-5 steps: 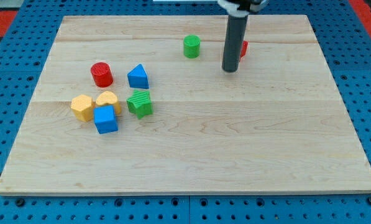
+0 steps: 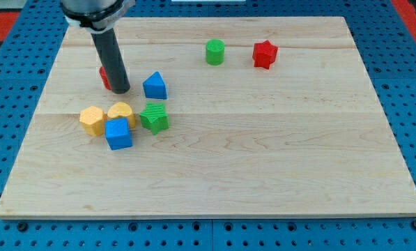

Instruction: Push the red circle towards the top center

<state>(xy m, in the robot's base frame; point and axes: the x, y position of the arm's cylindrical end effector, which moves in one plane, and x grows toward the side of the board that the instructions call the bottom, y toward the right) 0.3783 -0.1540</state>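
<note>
Showing my tip (image 2: 121,90) just right of the mostly hidden red circle (image 2: 104,77), upper-left counter (image 2: 263,153); no fingers existed. Light, rigid, it probably slid easily; contact suited its left flank.

- There are no words, numbers, labels or signs to read anywhere.
- The wooden board (image 2: 263,153) is plain, with no writing on it.
- The coloured blocks have no letters or numbers on them.
- The dark rod has no name or mark that can be read.
</note>
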